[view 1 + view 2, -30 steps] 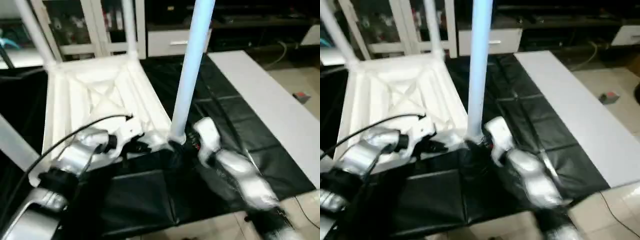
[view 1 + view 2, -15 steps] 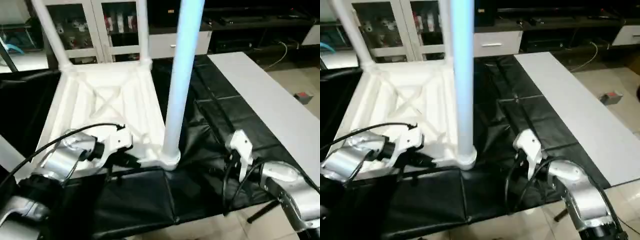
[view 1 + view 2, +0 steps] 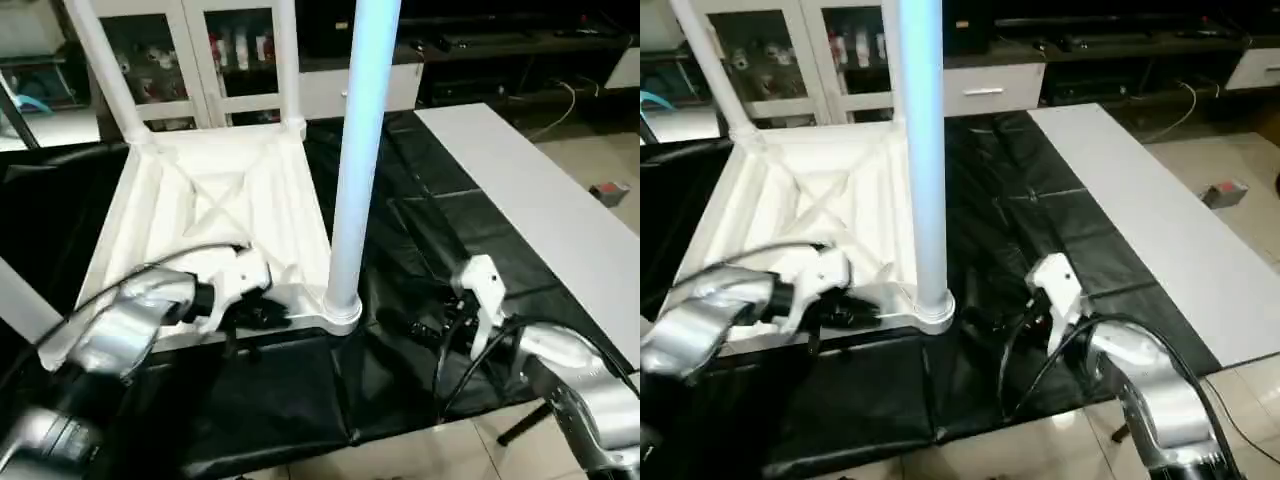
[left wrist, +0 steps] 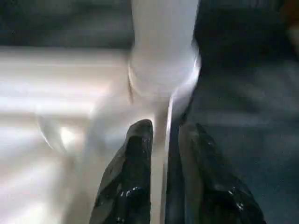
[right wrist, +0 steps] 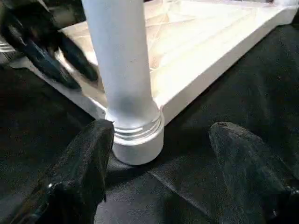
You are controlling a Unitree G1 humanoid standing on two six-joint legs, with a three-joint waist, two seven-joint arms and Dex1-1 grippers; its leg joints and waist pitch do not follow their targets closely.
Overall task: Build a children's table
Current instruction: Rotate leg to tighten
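Table top lies upside down on the black-draped surface, ribbed underside facing up. I count three legs standing in corner sockets: the near right leg, tall and upright, its flared end seated in the near right socket; two more at the far corners, far left leg and far right leg. A further white tube crosses the left edge of the head view; I cannot tell how it is seated.

Left gripper sits at the near edge of the top, just left of the near right socket. In the wrist view its fingers stand slightly apart, straddling the thin rim of the top; whether they press it I cannot tell.

Right gripper hangs over the black cloth to the right of the near right leg, fingers wide apart, nothing between them, clear of the socket.

White board lies along the right side of the surface. Glass-door cabinet behind.
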